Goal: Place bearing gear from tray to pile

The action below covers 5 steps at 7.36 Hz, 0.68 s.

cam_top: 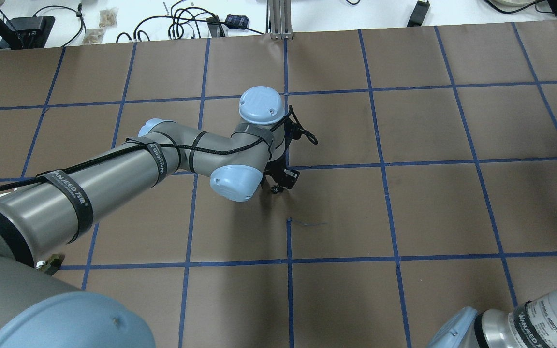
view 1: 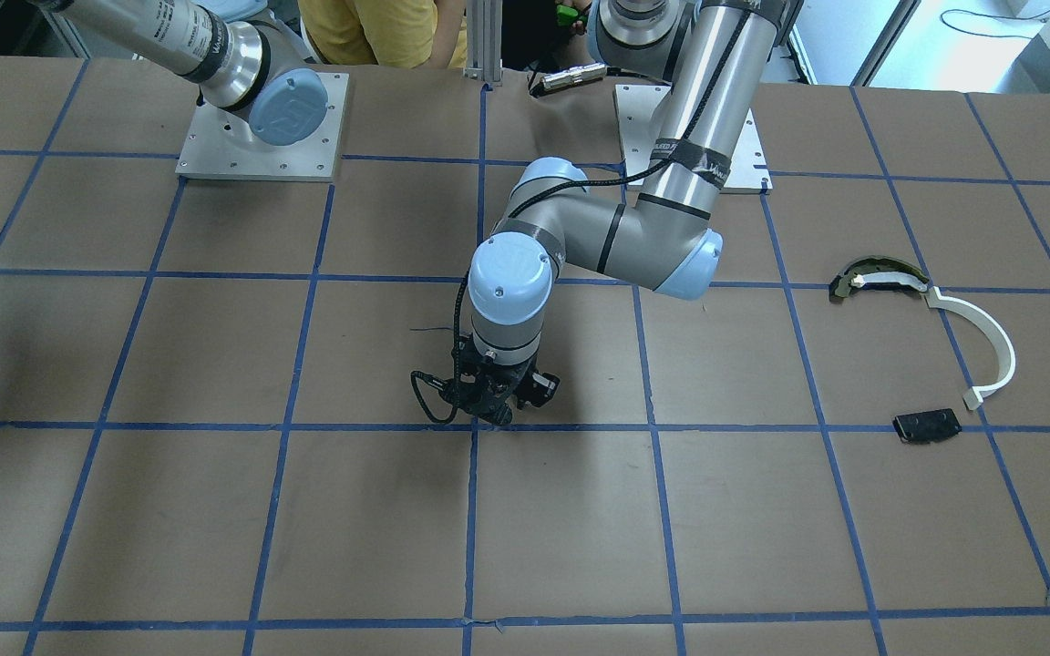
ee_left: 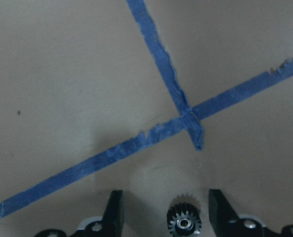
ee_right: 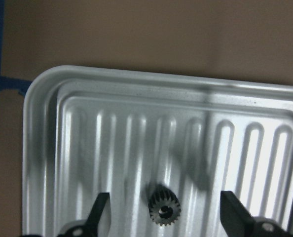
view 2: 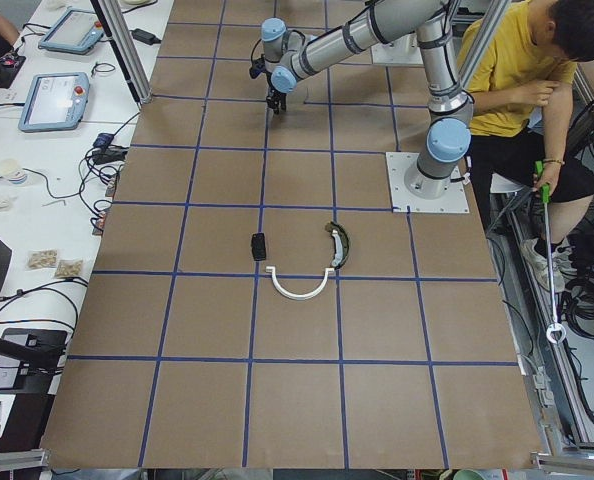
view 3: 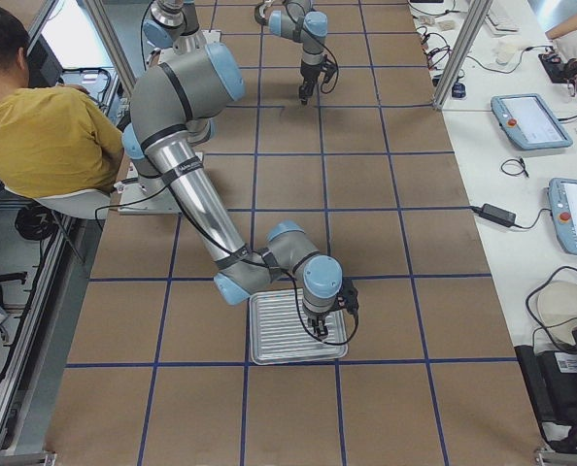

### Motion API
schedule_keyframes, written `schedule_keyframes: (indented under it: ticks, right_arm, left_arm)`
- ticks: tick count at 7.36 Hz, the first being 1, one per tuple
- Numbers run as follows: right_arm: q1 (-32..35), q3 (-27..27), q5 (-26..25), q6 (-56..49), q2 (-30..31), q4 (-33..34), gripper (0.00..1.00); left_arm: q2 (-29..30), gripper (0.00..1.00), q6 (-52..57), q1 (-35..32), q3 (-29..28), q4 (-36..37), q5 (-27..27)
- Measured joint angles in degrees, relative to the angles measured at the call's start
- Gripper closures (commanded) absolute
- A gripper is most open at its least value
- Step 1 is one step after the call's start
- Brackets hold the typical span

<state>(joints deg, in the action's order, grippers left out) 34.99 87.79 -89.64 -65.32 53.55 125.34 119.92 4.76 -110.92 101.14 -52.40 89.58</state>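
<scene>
Right gripper (ee_right: 164, 205) hangs over the tray (ee_right: 43, 148), fingers spread wide and holding nothing. Bearing gear (ee_right: 164, 211) sits bore-up on the tray ribs, midway between the fingers and touching neither. Left gripper (ee_left: 165, 205) is likewise released, with a second gear (ee_left: 184, 223) on the table paper between its fingers. Pile (view 1: 926, 425) lies well apart from both.

White letters reading "WANJEED" run along the black strap (cam_top: 68, 193) around the left arm (cam_top: 114, 164), at the left of the overhead view. At lower right, the right arm (cam_top: 556, 309) carries print ending "ROBOTS". Other lettering is too small to read.
</scene>
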Motion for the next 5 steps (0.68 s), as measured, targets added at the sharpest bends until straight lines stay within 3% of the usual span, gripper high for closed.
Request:
schedule_keyframes:
  ticks: [1, 2, 3, 5]
  right_arm:
    - [-0.01, 0.14, -0.05, -0.01, -0.11, 0.00, 0.42]
    - [-0.01, 0.18, -0.08, -0.06, -0.21, -0.01, 0.49]
    - [-0.01, 0.08, -0.09, -0.14, -0.31, -0.01, 0.56]
    - [-0.01, -0.04, -0.11, -0.22, -0.43, -0.01, 0.69]
  left_arm:
    - [-0.21, 0.51, -0.08, 0.00, -0.03, -0.78, 0.04]
    - [-0.42, 0.81, -0.17, 0.00, -0.06, -1.37, 0.06]
    - [-0.46, 1.00, -0.15, 0.00, -0.09, -1.68, 0.06]
    - [-0.36, 1.00, 0.01, 0.00, -0.17, -1.78, 0.09]
